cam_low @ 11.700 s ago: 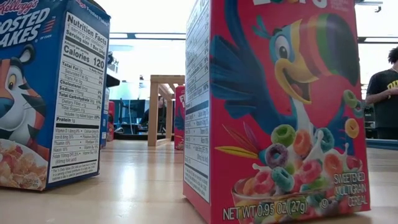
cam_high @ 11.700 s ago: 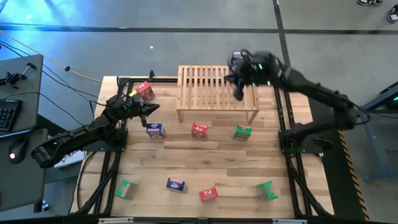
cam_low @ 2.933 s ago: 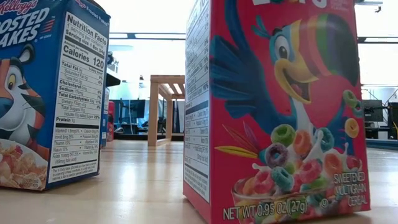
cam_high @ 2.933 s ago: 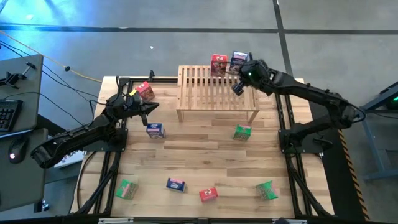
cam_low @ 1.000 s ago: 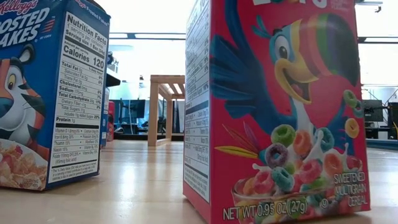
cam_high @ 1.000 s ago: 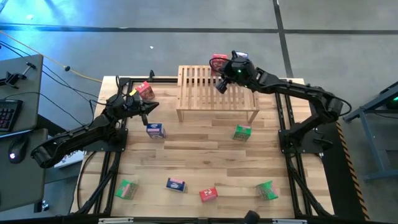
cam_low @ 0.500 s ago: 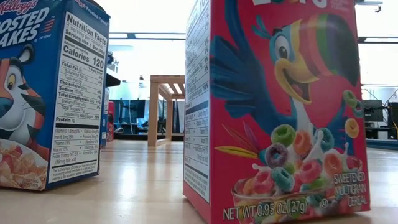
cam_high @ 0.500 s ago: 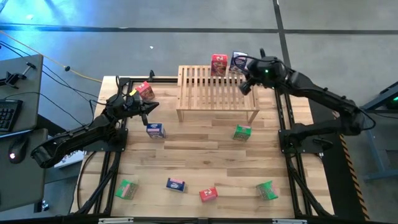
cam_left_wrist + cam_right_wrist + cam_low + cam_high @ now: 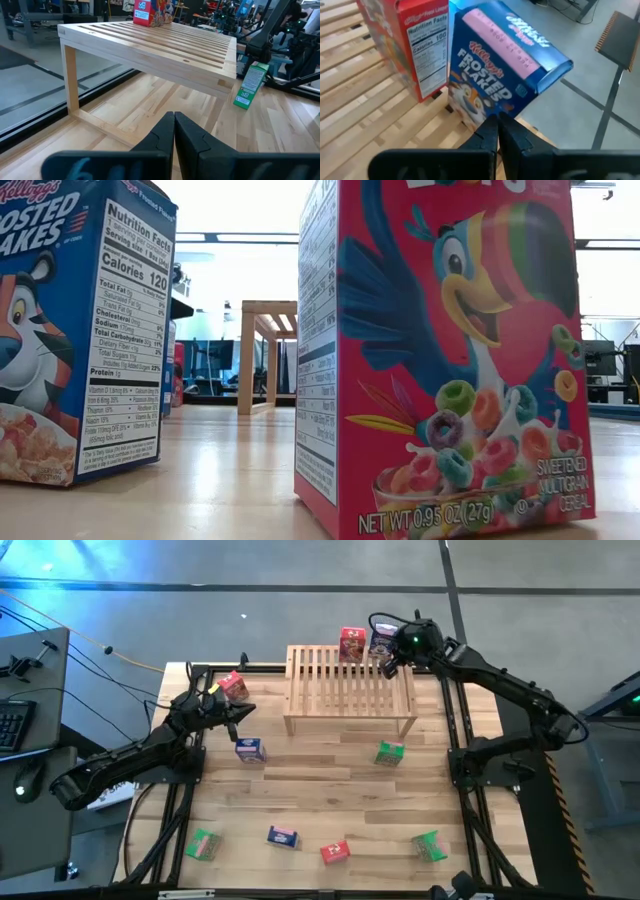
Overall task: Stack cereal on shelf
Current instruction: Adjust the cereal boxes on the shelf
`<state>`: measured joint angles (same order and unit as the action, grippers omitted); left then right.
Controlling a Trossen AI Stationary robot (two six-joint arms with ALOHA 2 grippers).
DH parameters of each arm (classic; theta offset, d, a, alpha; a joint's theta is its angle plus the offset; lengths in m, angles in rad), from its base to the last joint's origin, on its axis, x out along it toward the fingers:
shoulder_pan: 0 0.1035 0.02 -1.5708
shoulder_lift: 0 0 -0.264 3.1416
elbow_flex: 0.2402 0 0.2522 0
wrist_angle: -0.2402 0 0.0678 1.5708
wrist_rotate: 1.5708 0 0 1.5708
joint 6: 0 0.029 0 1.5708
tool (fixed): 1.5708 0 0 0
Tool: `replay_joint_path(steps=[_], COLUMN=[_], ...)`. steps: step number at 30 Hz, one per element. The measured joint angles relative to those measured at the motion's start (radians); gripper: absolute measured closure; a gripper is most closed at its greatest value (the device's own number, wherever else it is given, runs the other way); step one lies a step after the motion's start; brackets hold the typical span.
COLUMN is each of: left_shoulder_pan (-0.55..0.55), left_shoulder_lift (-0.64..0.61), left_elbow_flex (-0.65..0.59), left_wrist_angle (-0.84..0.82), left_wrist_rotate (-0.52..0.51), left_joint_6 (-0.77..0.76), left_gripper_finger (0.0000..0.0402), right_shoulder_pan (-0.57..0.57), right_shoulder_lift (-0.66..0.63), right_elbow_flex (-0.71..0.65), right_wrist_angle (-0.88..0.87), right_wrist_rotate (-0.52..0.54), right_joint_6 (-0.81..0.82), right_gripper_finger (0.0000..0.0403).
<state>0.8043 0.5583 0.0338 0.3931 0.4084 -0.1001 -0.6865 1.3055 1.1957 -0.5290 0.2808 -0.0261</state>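
**Two boxes on the shelf, both claws pinched together**

At the left of the high view, the left gripper [image 9: 240, 712] hovers over the table [image 9: 300, 790] with its fingers pressed together, holding nothing. A red box [image 9: 234, 687] stands just above it in the frame and a blue box [image 9: 249, 750] just below it.

Along the bottom of the frame, left to right, lie a green box [image 9: 203, 843], another blue box [image 9: 283, 836], another red box [image 9: 335, 852] and a second green box [image 9: 428, 845].

In the upper middle stands the shelf [image 9: 349, 690]. At its far edge a red cereal box [image 9: 351, 643] stands upright, with a tilted Frosted Flakes box [image 9: 382, 638] beside it on the right.

The right gripper [image 9: 391, 664] sits at that box's base, fingers together and empty. Below the shelf, right of centre, a third green box [image 9: 389, 752] stands on the table.
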Motion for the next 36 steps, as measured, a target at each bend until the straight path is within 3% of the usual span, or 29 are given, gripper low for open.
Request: replay_joint_path(steps=[22, 24, 29, 33, 36], left_shoulder_pan=[0.0, 0.0, 0.0, 0.0, 0.0], left_shoulder_lift=[0.0, 0.0, 0.0, 0.0, 0.0], left_elbow_flex=[0.0, 0.0, 0.0, 0.0, 0.0], left_wrist_angle=[0.001, 0.001, 0.001, 0.001, 0.0], left_wrist_rotate=[0.0, 0.0, 0.0, -0.008, -0.013], left_joint_6=[-0.001, -0.001, -0.001, 0.0, 0.0], left_gripper_finger=[0.0397, 0.0397, 0.0397, 0.0397, 0.0397], right_shoulder_pan=[-0.014, 0.006, 0.111, 0.198, 0.22], right_shoulder_lift=[-0.021, -0.051, -0.057, 0.032, 0.114], right_elbow_flex=[0.0, 0.0, 0.0, 0.0, 0.0], right_wrist_angle=[-0.01, -0.011, 0.062, 0.177, 0.273], right_wrist_rotate=[-0.004, -0.036, -0.271, -0.287, -0.239], right_joint_6=[-0.032, -0.035, -0.085, -0.137, -0.156], right_gripper_finger=[0.0403, 0.0403, 0.0403, 0.0403, 0.0403])
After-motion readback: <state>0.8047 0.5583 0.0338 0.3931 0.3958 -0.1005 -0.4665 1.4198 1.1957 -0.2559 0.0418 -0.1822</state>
